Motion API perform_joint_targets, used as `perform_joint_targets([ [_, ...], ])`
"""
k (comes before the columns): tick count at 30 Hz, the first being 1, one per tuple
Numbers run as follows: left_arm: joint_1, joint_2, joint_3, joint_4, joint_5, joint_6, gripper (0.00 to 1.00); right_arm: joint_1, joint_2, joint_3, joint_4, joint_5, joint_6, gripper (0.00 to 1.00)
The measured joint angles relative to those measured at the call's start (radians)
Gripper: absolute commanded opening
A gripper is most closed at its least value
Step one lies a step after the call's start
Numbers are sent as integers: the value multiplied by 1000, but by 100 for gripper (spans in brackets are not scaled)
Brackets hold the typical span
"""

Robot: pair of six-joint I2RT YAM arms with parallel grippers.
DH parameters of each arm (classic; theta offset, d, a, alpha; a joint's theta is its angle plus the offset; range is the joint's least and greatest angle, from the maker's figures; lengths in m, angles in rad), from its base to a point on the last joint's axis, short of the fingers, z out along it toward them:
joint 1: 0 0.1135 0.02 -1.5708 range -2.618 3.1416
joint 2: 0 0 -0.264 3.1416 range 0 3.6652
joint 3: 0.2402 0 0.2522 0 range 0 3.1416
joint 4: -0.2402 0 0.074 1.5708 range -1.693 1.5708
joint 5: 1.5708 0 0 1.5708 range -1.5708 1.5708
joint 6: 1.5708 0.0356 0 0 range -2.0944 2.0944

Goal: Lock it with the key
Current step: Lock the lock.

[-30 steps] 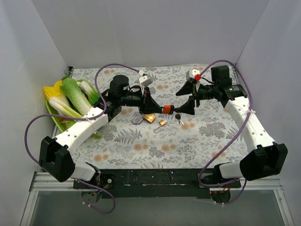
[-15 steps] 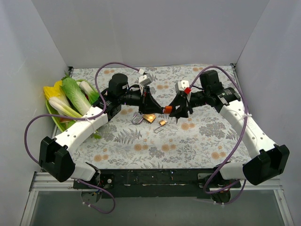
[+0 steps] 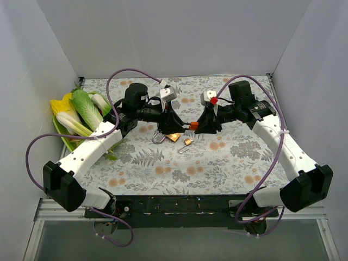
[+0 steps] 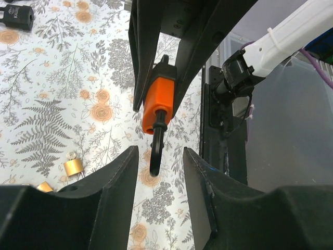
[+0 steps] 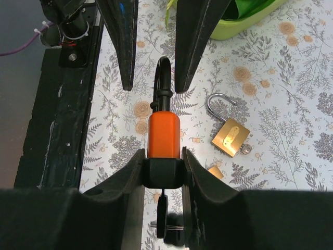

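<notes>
An orange padlock with a black shackle hangs in the air between my two grippers. My right gripper is shut on its black base end, and the orange body sticks out past the fingers. A black key projects from the base, back between the right fingers. My left gripper is open, with a finger on each side of the shackle and not touching it. In the top view the left gripper faces the right gripper across the lock.
An open brass padlock and a smaller brass lock lie on the flowered cloth just below the grippers. A green tray of leafy vegetables sits at the left wall. A black object lies farther off on the cloth.
My right gripper moved left and shut on the orange padlock's base. My left gripper, which was shut on the shackle, has opened and let it go.
</notes>
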Motion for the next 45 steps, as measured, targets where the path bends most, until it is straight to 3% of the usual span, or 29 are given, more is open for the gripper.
perform_joint_targets([
  [7,0,-7,13,-101,-21,68,30,0,0,0,-1,-10,10,1],
  [16,0,-7,18,-98,-18,41,1,2,0,2,-14,-27,-6,1],
  [22,0,-7,17,-87,-10,13,0,2,0,5,-23,-34,-3,1],
  [32,-7,-41,-90,72,-15,-100,0,7,21,13,-40,-43,41,1],
  [45,-24,-73,-163,136,-65,-102,0,17,69,37,-114,-45,45,1],
])
